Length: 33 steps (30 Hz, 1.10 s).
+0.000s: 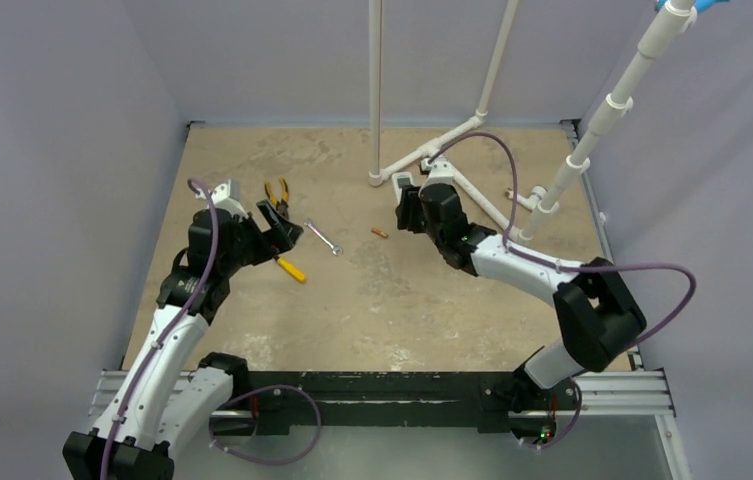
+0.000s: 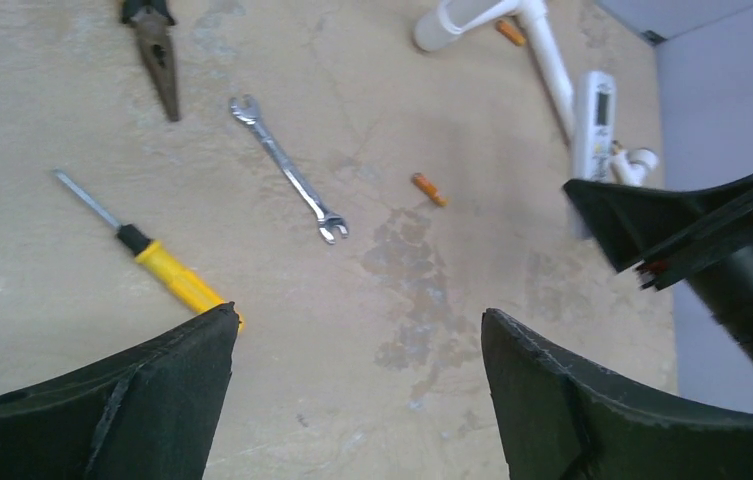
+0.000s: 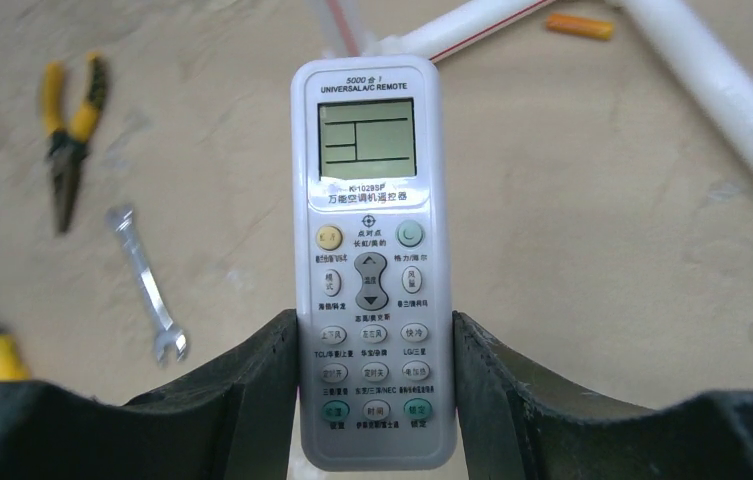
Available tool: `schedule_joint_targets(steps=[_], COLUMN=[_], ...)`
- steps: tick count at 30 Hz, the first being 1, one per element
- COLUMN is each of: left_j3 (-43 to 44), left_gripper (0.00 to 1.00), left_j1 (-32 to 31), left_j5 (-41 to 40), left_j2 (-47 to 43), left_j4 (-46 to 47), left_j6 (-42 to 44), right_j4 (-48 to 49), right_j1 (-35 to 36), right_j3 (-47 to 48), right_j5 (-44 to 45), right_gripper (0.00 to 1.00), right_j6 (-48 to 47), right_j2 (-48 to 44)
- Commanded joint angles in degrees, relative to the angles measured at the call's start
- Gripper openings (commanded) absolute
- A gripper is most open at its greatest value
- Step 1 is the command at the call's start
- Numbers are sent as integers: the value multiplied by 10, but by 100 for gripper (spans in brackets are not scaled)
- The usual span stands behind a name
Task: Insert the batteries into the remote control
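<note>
Right gripper (image 3: 374, 330) snug on the remote control (image 3: 367, 200); left gripper (image 2: 359, 315) wide.

White remote control (image 3: 370, 270) faces buttons-up; orange batteries (image 2: 429, 189) lie well apart.

Worktop (image 1: 402, 300): mottled tan, stained. Walls (image 1: 52, 120): plain pale lilac-grey, three sides. White pipe frame (image 1: 376, 90): upper centre-right.

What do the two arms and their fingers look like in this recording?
The left arm and right arm both have white links joined by bulky black joints. A purple cable loops loosely along each arm. The fingers are matte black, broad wedges with rough edges; no markings are readable on them.
</note>
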Motion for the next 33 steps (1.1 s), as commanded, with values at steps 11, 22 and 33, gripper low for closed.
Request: schedule_joint_targets(steps=[11, 22, 33], left_j3=[-68, -62, -39], left_gripper=[84, 73, 44], left_j1=[-99, -184, -204], left_j5=[107, 95, 85], left_j2=[24, 123, 164], left_j4=[266, 333, 335], left_j6=[-179, -203, -204], right_j4=[132, 135, 131], right_j1=[103, 112, 117], right_j3=[-215, -207, -205], right_j5=[-271, -306, -338], right_gripper=[0, 0, 0], right_j6=[41, 35, 25], right_j2=[-217, -225, -242])
